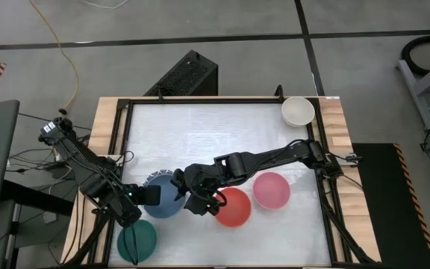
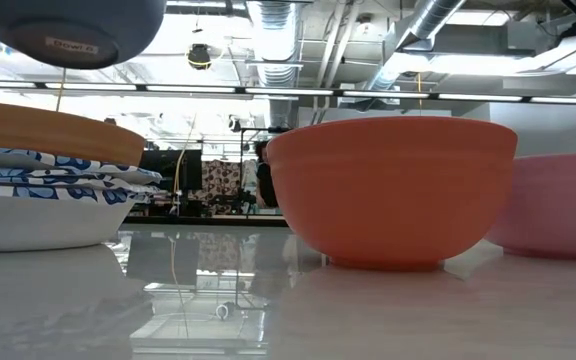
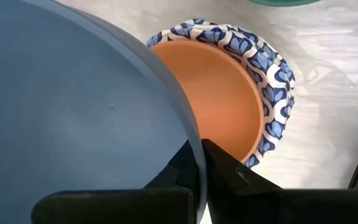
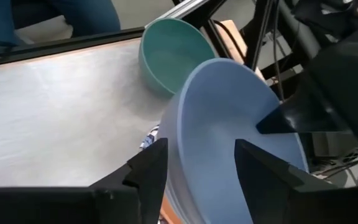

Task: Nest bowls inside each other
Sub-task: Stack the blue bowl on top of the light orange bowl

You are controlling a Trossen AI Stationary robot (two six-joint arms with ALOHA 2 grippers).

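- Left gripper (image 3: 199, 163) I see pinching blue bowl (image 1: 164, 198) rim, lifted; orange bowl (image 3: 219, 93) stack just beneath.
- Right gripper (image 4: 194, 163) spread, straddling the same rim.

Both arms are dark, near-black chains of boxy jointed segments, the left arm (image 1: 88, 173) and the right arm (image 1: 275, 158) each trailing thin black cables along their links. The left gripper (image 3: 197, 163) ends in two matte black wedge-shaped fingers. The right gripper (image 4: 194, 165) has two broad, flat black fingers (image 4: 145, 168) with squared edges.
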